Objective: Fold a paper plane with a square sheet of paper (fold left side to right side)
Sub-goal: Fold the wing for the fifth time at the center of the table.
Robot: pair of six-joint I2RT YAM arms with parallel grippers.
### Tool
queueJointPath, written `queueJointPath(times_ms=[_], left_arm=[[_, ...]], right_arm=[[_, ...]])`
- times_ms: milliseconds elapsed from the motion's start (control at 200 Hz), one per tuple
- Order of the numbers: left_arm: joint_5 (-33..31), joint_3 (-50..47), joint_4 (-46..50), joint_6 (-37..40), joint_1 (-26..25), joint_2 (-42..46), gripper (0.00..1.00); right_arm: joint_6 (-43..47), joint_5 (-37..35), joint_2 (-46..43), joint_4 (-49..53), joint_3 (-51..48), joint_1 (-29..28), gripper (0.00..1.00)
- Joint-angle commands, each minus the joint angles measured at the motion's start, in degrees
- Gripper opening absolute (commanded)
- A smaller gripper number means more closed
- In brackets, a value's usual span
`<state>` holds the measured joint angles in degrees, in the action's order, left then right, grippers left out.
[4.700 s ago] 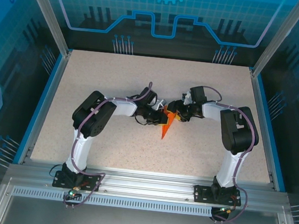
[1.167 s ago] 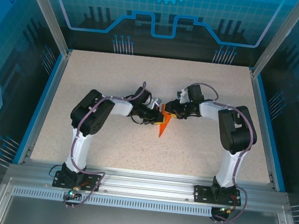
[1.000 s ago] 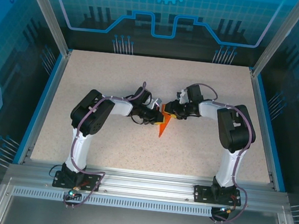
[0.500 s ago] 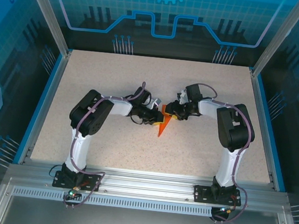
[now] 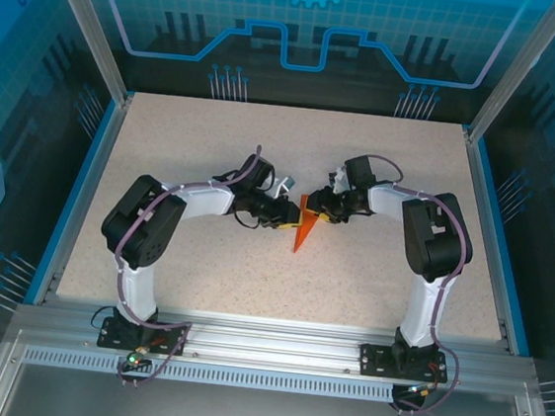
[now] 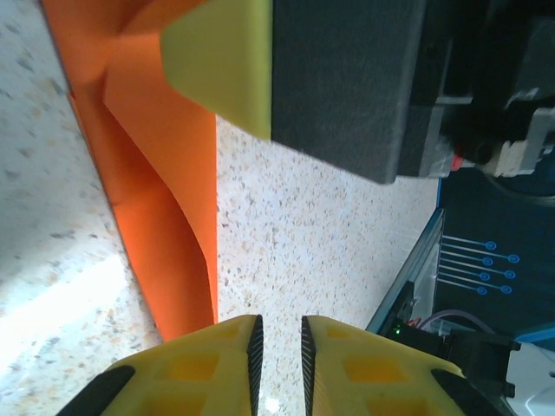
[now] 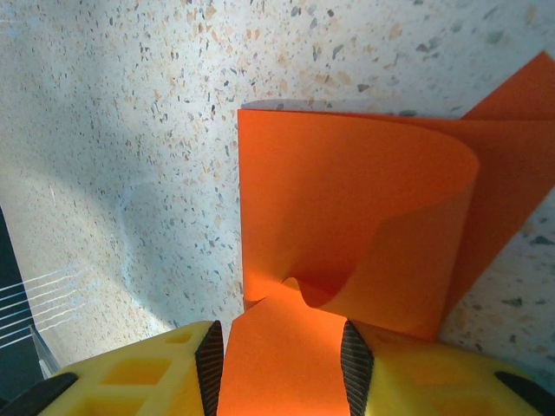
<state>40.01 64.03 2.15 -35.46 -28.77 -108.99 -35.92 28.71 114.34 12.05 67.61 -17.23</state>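
Note:
The orange sheet of paper (image 5: 303, 234), folded to a narrow shape with its point toward me, lies mid-table between both grippers. My right gripper (image 5: 320, 211) holds its far end from the right. In the right wrist view the paper (image 7: 347, 191) spans from pad to pad of that gripper (image 7: 282, 338) and buckles upward ahead of them. My left gripper (image 5: 284, 214) is just left of the paper. In its wrist view its jaws (image 6: 279, 334) stand a narrow gap apart over bare table, with the paper (image 6: 165, 217) beside the left finger. The right gripper's yellow finger (image 6: 221, 61) looms above.
The speckled beige table (image 5: 251, 275) has blue rails on its left (image 5: 83, 188) and right (image 5: 489, 230) sides. An aluminium frame (image 5: 273, 342) carries both arm bases at the near edge.
My left gripper has opened slightly and let go of the paper, and the left arm's elbow has swung out to the left. The right gripper and the paper have stayed put.

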Motion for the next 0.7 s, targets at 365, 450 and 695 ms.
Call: queueJointPath(times_ms=[365, 450, 695], left_arm=[[0.5, 5.7, 4.0, 0.8, -2.7, -7.0, 0.22], [0.1, 6.3, 6.0, 1.6, -2.7, -7.7, 0.21], [-1.4, 6.6, 8.9, 2.9, -2.7, -9.4, 0.14]], right_arm=[[0.9, -3.1, 2.4, 5.1, -0.9, -0.1, 0.44], [0.8, -3.1, 2.4, 5.1, -0.7, -0.2, 0.44], [0.9, -3.2, 2.4, 5.5, -0.5, -0.2, 0.44]])
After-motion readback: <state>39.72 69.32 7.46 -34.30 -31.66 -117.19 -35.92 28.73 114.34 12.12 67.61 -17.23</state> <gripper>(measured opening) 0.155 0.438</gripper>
